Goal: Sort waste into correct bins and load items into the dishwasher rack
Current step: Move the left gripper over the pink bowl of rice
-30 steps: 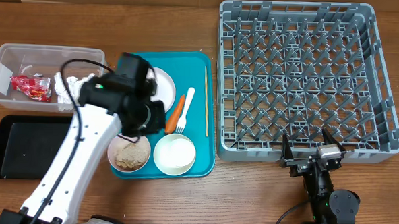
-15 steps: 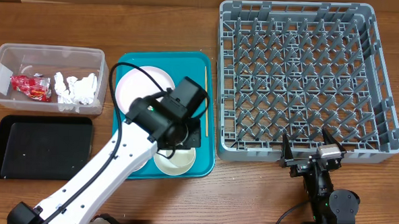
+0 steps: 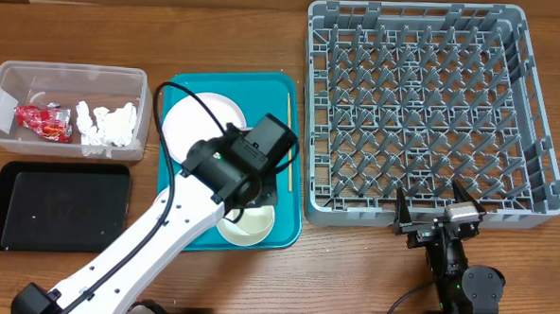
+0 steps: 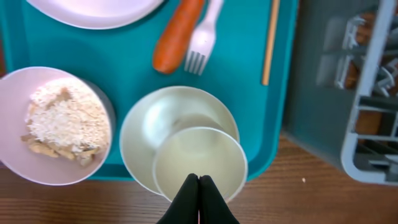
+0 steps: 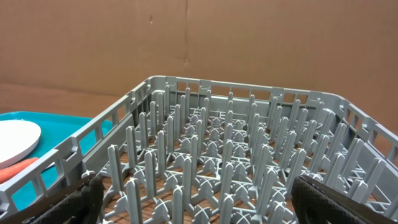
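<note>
Directly under the left gripper (image 4: 198, 182), whose black fingers are pressed together on nothing, a small white round cup (image 4: 199, 163) seems to sit nested in a white round bowl (image 4: 158, 121) at the near corner of the teal plastic serving tray (image 4: 249, 106). Both look light, rigid and glossy, so probably slippery; the cup's rim suits a pinch, one finger inside. Beyond lies the tapered orange carrot (image 4: 177, 37), firm and apt to roll, best gripped across its thick middle. Farther right, the right gripper (image 3: 433, 206) rests with fingers spread wide beside the large grey plastic lattice dishwasher rack (image 3: 313, 102).
</note>
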Action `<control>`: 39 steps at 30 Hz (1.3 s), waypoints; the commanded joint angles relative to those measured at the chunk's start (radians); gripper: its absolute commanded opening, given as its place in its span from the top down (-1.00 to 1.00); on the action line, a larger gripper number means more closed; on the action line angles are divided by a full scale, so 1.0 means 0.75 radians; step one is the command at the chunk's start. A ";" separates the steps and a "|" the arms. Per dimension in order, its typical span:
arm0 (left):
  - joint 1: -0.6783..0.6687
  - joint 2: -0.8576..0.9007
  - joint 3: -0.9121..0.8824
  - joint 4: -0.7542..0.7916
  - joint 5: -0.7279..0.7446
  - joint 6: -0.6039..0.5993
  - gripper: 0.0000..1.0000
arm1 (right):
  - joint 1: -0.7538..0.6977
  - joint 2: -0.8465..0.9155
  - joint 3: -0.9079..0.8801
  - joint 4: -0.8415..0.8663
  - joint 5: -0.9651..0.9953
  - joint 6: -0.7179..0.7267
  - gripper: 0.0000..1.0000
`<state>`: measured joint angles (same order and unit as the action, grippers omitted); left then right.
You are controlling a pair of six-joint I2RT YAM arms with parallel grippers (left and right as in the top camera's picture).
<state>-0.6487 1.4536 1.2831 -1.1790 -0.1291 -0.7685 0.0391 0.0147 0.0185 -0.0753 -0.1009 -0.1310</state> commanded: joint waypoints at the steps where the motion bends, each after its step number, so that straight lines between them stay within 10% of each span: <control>1: 0.083 -0.003 -0.006 -0.023 -0.077 -0.028 0.92 | -0.007 -0.014 -0.014 0.006 -0.008 -0.001 -1.00; 39: 0.270 -0.003 -0.269 0.177 -0.152 -0.298 0.75 | -0.007 -0.014 -0.014 0.006 -0.008 -0.001 -1.00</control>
<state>-0.4725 1.4536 1.0996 -1.0466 -0.2005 -0.9451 0.0391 0.0147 0.0185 -0.0753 -0.1017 -0.1314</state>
